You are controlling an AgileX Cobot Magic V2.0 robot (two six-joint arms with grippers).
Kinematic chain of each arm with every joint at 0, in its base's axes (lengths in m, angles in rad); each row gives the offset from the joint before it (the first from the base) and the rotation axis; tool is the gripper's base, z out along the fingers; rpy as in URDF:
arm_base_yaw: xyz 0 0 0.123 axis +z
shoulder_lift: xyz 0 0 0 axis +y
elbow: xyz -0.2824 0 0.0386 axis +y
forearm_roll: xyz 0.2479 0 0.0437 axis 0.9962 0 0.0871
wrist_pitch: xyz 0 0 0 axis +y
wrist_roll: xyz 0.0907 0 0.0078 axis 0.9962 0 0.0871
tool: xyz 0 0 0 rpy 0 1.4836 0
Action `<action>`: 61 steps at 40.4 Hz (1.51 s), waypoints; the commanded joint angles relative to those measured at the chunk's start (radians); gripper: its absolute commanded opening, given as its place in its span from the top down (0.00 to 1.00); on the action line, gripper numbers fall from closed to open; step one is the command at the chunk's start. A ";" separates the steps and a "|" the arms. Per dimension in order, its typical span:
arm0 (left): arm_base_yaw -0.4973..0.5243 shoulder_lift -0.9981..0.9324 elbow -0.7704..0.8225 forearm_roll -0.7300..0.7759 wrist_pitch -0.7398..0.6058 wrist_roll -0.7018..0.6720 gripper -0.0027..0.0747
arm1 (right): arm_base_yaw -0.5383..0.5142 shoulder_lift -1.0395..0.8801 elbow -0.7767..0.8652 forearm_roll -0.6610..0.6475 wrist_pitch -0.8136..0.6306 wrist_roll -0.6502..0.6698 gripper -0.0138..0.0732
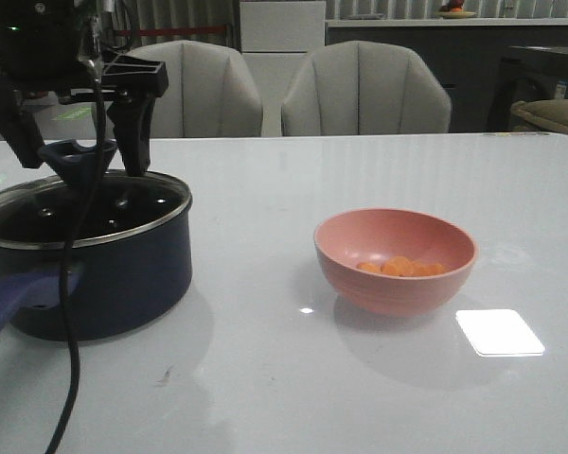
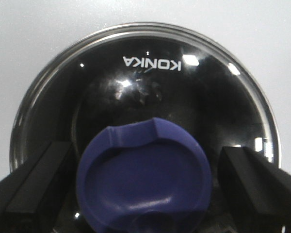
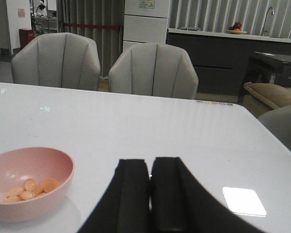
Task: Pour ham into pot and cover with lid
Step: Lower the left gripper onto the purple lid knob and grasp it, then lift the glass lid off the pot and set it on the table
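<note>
lid [image 1: 85, 210] blocks pot [image 1: 95, 274] (bowl [image 1: 395, 259] unobstructed)

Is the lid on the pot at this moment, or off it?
On. The lid covers the pot, and the open left gripper straddles its knob.

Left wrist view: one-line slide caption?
Open left gripper straddling the blue knob of the glass lid, which sits on the pot.

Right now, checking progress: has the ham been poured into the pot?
No, the ham lies in the pink bowl, apart from the pot.
</note>
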 commanded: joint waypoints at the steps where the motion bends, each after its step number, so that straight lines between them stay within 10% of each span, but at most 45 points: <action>1: 0.000 -0.042 -0.034 0.012 -0.027 -0.017 0.17 | -0.005 -0.022 -0.004 -0.013 -0.084 -0.002 0.66; 17: 0.000 -0.042 -0.034 0.012 -0.023 -0.017 0.61 | -0.005 -0.022 -0.004 -0.013 -0.084 -0.002 0.66; 39: 0.020 -0.190 -0.031 0.195 -0.014 0.024 0.62 | -0.005 -0.022 -0.004 -0.013 -0.084 -0.002 0.66; 53: 0.292 -0.322 0.105 0.155 -0.061 0.176 0.62 | -0.005 -0.022 -0.004 -0.013 -0.084 -0.002 0.66; 61: 0.521 -0.341 0.241 -0.118 -0.173 0.427 0.62 | -0.005 -0.022 -0.004 -0.013 -0.084 -0.002 0.66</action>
